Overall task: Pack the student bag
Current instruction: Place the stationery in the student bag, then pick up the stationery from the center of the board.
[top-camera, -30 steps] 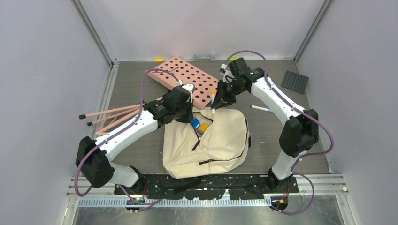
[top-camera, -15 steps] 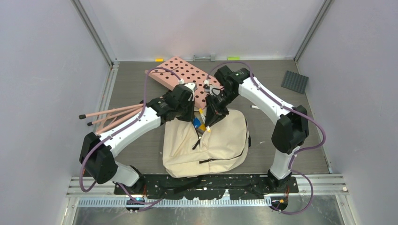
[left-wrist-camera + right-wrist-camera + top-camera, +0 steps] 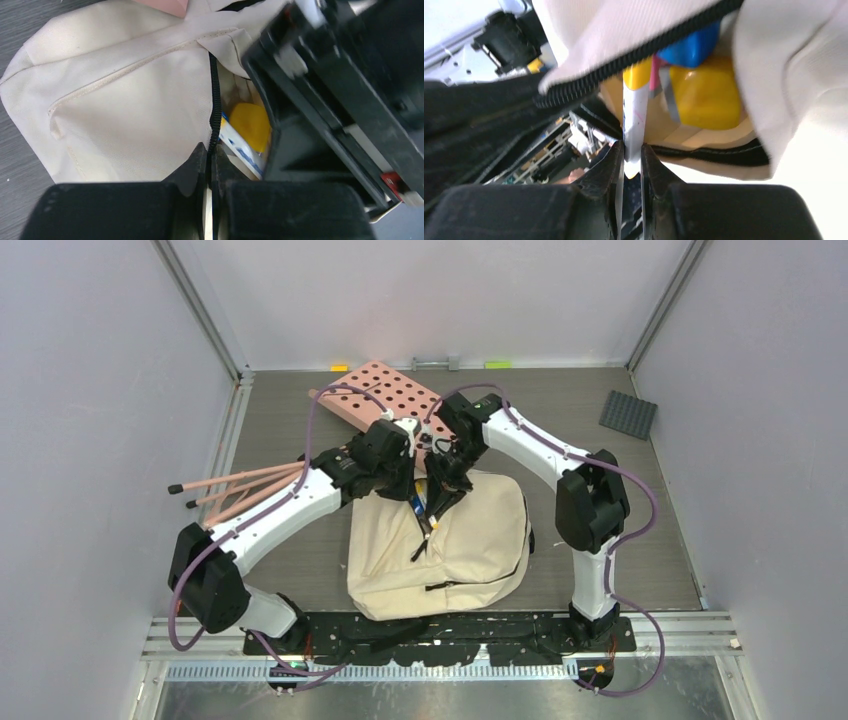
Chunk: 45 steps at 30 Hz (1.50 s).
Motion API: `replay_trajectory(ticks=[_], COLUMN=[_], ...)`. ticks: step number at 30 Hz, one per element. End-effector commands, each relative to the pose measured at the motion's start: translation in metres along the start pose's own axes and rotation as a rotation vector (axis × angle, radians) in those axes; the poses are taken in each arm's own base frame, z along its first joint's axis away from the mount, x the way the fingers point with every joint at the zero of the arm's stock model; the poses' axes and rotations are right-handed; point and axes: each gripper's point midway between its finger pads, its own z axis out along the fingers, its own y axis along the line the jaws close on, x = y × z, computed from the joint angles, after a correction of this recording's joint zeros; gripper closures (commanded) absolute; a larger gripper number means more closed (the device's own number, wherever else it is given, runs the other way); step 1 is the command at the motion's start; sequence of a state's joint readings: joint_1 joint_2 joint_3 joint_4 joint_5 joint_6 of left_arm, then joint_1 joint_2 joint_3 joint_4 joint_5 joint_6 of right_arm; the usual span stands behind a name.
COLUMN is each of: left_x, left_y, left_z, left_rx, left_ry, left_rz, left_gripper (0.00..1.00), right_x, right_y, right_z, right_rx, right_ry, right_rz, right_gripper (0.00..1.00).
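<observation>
The student bag (image 3: pixel 475 540), cream with a black zipper, lies in the middle of the table with its top mouth open. My left gripper (image 3: pixel 210 156) is shut on the zipper edge (image 3: pixel 215 100) at the left side of the mouth and holds it up. My right gripper (image 3: pixel 631 156) is shut on a white pen with a yellow cap (image 3: pixel 634 112). The pen's capped end reaches into the opening. Inside lie a yellow item (image 3: pixel 706 95) and a blue one (image 3: pixel 691 47). In the top view the right gripper (image 3: pixel 437 502) hangs over the mouth, close beside the left gripper (image 3: pixel 412 482).
A pink perforated board (image 3: pixel 385 400) lies behind the bag, under both wrists. Pink rods (image 3: pixel 235 490) stretch out at the left. A dark ridged mat (image 3: pixel 628 415) sits at the back right. Grey walls close in the table on three sides.
The right arm has swung from behind the bag leftward and down, carrying the pen into the bag's mouth. The left gripper has kept its hold on the zipper edge.
</observation>
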<state>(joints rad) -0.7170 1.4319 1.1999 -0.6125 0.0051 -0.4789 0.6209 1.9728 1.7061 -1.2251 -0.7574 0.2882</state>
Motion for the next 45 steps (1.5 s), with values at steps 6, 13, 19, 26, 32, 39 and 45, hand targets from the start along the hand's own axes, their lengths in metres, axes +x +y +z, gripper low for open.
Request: replay_trajectory(ticks=[6, 13, 19, 26, 32, 39, 45], left_x=[-0.013, -0.023, -0.027, -0.029, -0.03, -0.038, -0.046], left_y=[-0.004, -0.006, -0.006, 0.003, 0.013, 0.016, 0.018], left_z=[-0.026, -0.024, -0.02, -0.019, -0.02, -0.016, -0.015], left_rx=[0.044, 0.042, 0.041, -0.004, -0.053, -0.082, -0.1], left_ry=[-0.067, -0.093, -0.106, -0.11, -0.103, -0.094, -0.125], left_rz=[0.051, 0.065, 0.066, 0.098, 0.158, 0.208, 0.198], left_gripper=[1.0, 1.0, 1.0, 1.0, 1.0, 1.0, 1.0], right_x=[-0.079, -0.075, -0.072, -0.072, -0.089, -0.112, -0.122], right_y=[0.018, 0.018, 0.012, 0.009, -0.021, -0.124, -0.21], right_z=[-0.014, 0.003, -0.011, -0.046, -0.128, -0.206, -0.233], right_rx=[0.053, 0.097, 0.191, 0.282, 0.42, 0.668, 0.829], right_ry=[-0.309, -0.277, -0.348, -0.448, -0.694, -0.878, -0.88], right_rz=[-0.115, -0.163, -0.194, -0.237, -0.151, 0.221, 0.392], right_gripper=[0.99, 0.92, 0.59, 0.34, 0.26, 0.26, 0.24])
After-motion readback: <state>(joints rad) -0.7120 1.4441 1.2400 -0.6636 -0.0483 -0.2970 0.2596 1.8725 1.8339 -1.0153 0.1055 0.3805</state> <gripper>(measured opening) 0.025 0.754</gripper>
